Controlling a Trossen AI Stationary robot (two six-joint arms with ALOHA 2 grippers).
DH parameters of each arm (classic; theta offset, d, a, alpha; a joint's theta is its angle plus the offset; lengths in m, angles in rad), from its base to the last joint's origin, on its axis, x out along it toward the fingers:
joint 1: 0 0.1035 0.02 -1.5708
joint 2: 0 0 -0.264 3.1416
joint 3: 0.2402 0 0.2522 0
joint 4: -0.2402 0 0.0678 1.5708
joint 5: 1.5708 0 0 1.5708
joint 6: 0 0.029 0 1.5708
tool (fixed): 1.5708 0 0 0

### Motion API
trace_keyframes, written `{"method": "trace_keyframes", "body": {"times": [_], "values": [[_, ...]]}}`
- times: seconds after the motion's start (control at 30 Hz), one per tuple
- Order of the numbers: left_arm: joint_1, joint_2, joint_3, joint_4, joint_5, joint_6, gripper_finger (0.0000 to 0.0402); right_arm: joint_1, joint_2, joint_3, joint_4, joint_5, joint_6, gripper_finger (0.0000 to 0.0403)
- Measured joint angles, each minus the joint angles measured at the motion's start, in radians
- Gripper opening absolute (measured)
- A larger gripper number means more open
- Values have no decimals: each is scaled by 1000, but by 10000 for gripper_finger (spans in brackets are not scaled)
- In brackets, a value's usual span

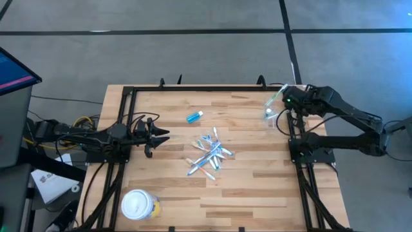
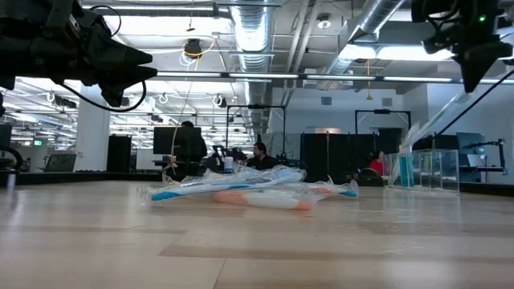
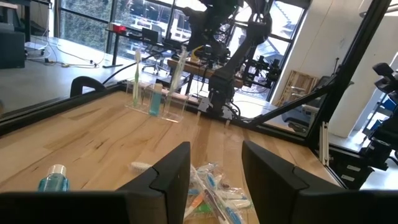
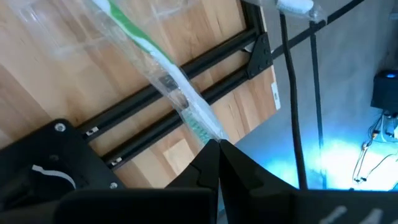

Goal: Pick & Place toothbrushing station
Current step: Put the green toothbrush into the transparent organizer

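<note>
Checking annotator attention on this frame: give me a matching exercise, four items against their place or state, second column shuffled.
Items:
1. small blue tube with white cap
2. loose pile of thin wrapped toothbrushes
3. round white-lidded yellow tub
4. green-and-white wrapped toothbrush

Places or states:
A. pinched in the shut right gripper, over the table's far right corner
B. near left corner of the table
C. middle of the table
D. lying alone, far side of centre

Pairs: 1-D, 2-C, 3-B, 4-A

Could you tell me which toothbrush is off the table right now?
The green wrapped toothbrush, pinched in the right claw above the clear tumbler; another stands in it, and the rest lie piled mid-table.
</note>
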Motion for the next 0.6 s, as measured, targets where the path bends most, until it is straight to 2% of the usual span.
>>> {"method": "trace_keyframes", "body": {"times": [0.27,0.6], "values": [[0,0,0,0,0,0,140,-54,-56,0,1,2,-42,0],[0,0,0,0,0,-3,140,-126,-60,0,1,-17,-71,0]]}}
